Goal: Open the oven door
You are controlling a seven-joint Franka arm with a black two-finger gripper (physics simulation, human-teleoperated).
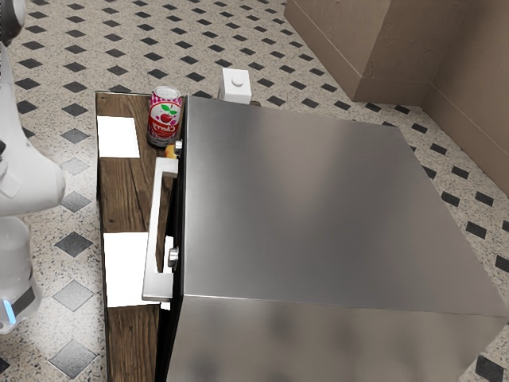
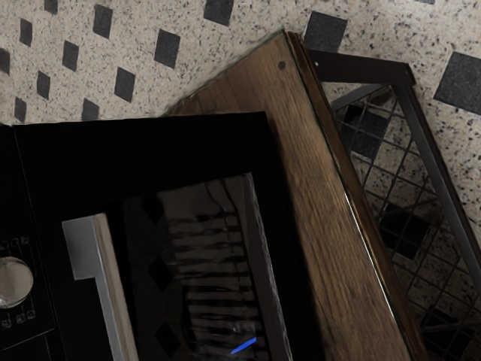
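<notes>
Oven door shut on the front of the oven (image 1: 306, 207), with our arm (image 1: 24, 179) in front of it.
The oven door (image 2: 143, 154) — black, with a dark glass window (image 2: 154, 267) — bears a metal handle (image 1: 153, 231) that stands out from the oven's front. A round control knob (image 2: 13, 283) sits beside the door on the same front. Under the oven is a wooden table (image 1: 127, 191); on it, just in front of the oven near a front corner, stands a red cherry can (image 1: 164, 121). A white box (image 1: 236, 89) is just beside the oven's side. How far open our gripper is — and whether it has hold of anything — we cannot tell.
</notes>
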